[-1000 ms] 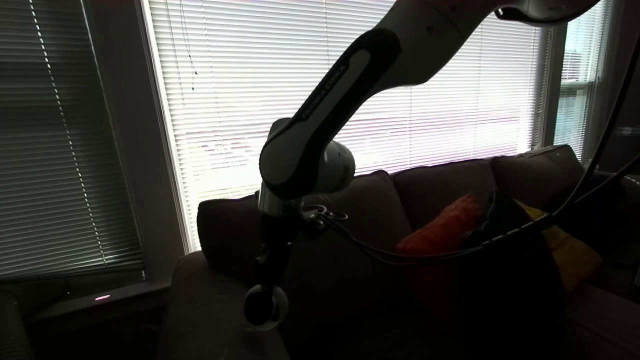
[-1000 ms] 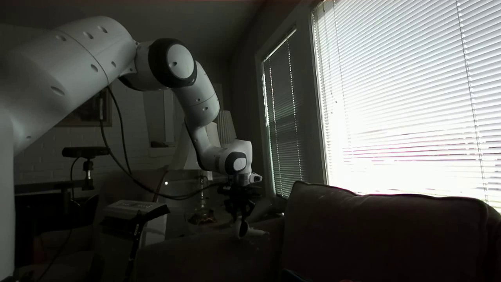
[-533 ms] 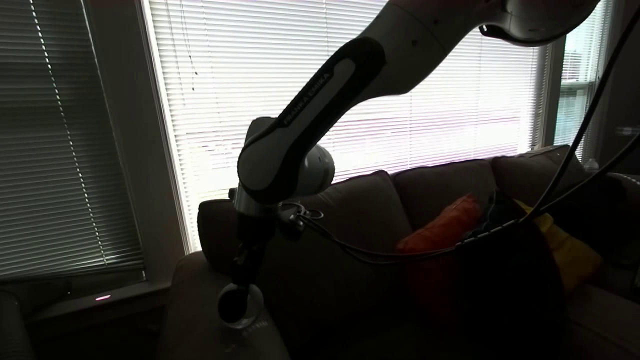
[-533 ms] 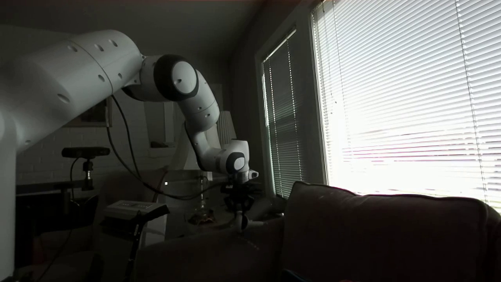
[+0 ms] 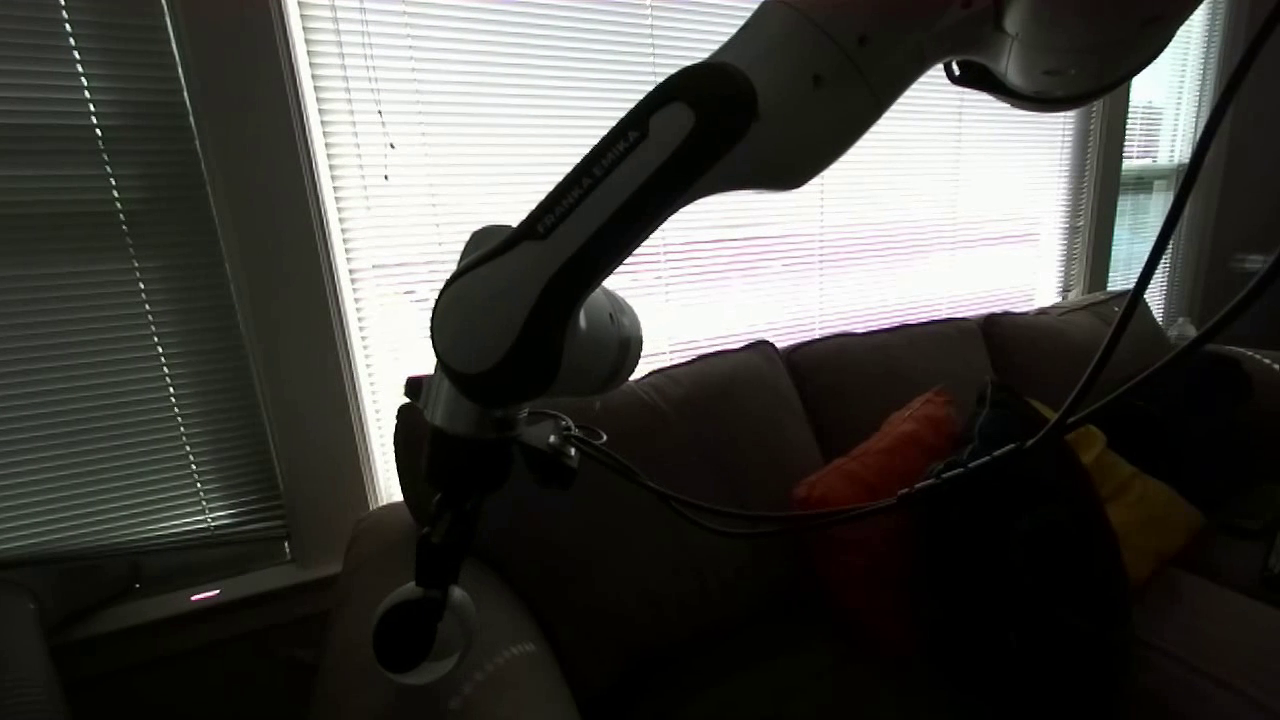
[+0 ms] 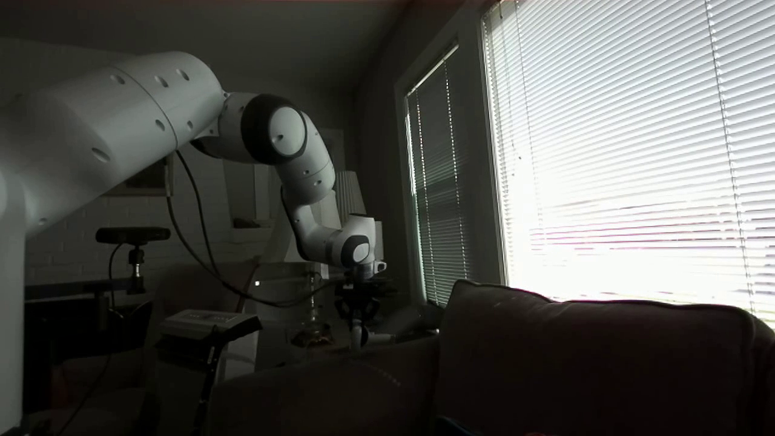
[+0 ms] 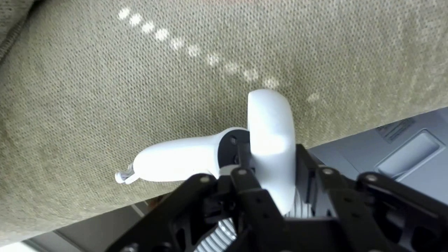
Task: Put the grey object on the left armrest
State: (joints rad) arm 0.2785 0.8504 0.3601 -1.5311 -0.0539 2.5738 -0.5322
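My end effector (image 7: 273, 154) is clamped on the grey object (image 7: 210, 154), w/ its white ring (image 7: 271, 136) btwn the fingers (image 7: 303, 166) & its handle (image 7: 175, 159) pointing left in the wrist view. Pos.: over the left armrest (image 7: 157, 94), close to one edge; contact w/ its surface: can't tell. A row of light spots (image 7: 176, 43) crosses that surface. My arm (image 5: 610, 210) slopes down to this pos. in both exterior views. Surroundings, in an exterior view: back cushion (image 5: 715, 430) to the right; orange cushion (image 5: 885, 460) & yellow cushion (image 5: 1140, 510) farther right; blinds (image 5: 850, 250) on the far side.
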